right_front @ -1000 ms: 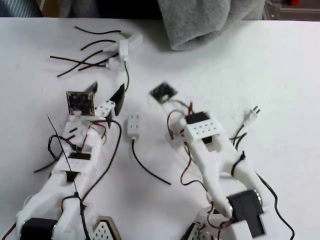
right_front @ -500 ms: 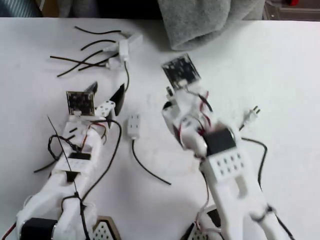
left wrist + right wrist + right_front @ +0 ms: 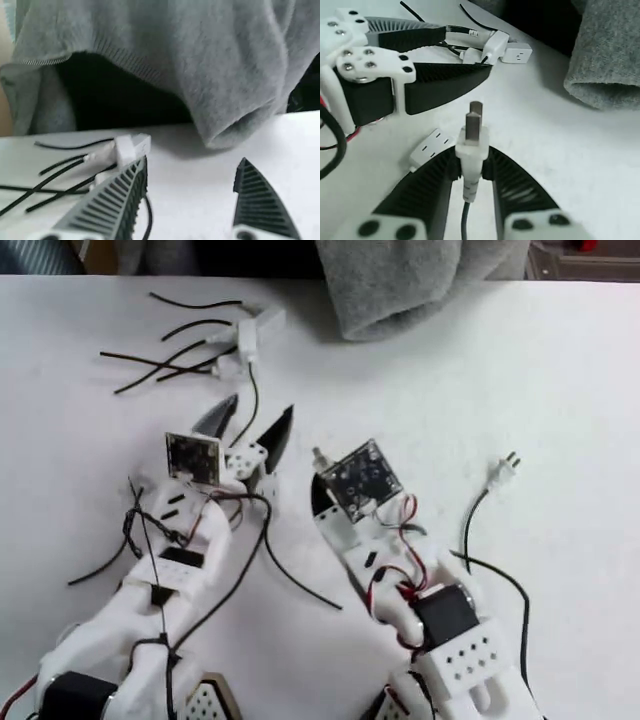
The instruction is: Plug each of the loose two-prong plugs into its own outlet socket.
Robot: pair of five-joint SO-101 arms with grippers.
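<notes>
Clamped in the right gripper [image 3: 471,162]: a white two-prong plug [image 3: 470,132], prongs pointing outward. Just beyond, flat on the white table [image 3: 560,370], an outlet socket [image 3: 431,146], near the left gripper [image 3: 194,162], spread wide and empty. Second plug [image 3: 508,464] loose at the table's right; another socket [image 3: 250,335] among black wires [image 3: 165,360] farther back; grey cloth [image 3: 400,285] over the back edge.

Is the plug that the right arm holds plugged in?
Out: plug sits clamped in the right end effector, prongs bare, socket apart.

White arms [image 3: 160,585], black cables [image 3: 232,583]
</notes>
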